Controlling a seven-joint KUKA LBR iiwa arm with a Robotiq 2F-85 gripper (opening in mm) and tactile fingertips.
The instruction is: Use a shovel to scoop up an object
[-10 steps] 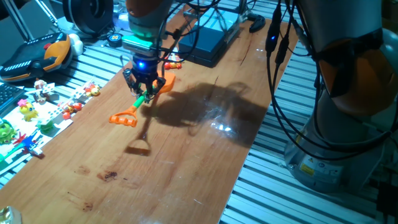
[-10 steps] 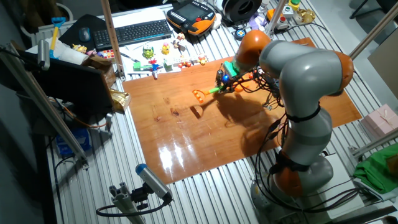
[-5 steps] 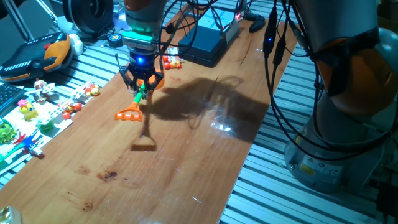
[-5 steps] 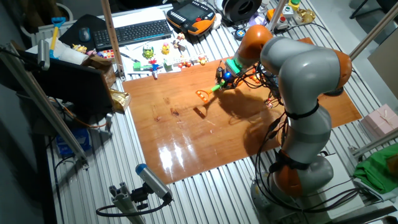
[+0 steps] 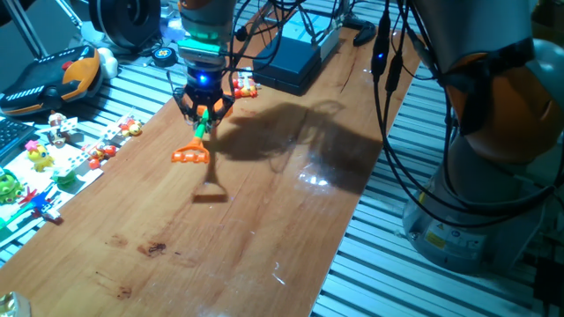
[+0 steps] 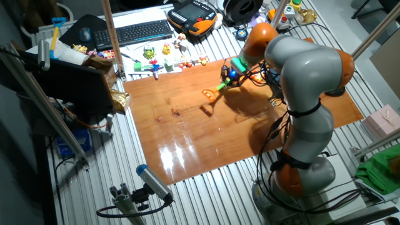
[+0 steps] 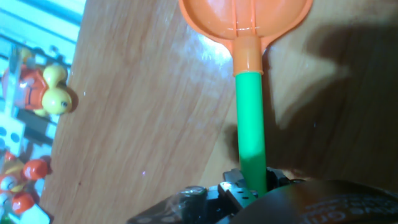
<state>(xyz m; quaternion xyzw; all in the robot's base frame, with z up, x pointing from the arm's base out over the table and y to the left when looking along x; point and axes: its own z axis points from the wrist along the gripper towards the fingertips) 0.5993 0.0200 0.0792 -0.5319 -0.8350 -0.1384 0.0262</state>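
One arm reaches over the wooden worktop (image 5: 264, 202), its gripper (image 5: 204, 113) pointing down and its fingers closed on the green shaft of the shovel (image 5: 196, 143). That tool hangs tilted from the grip, raised off the wood, and throws a small dark shadow on the boards just below it. In the fixed views an orange end of the shovel (image 6: 211, 93) points away from the arm, toward the bare middle of the worktop. In the hand view the green shaft runs up from between the fingers to the orange scoop blade of the shovel (image 7: 250, 74), which sits over bare wood at the top of the frame.

Beside the gripper, near the worktop's far edge by the dark box (image 5: 286, 62), lies a small red, yellow and white toy piece (image 5: 244, 88); whether it is the object to be scooped cannot be told. A cluster of small toy figures (image 5: 53, 145) sits off the worktop's edge, well apart from the shovel.
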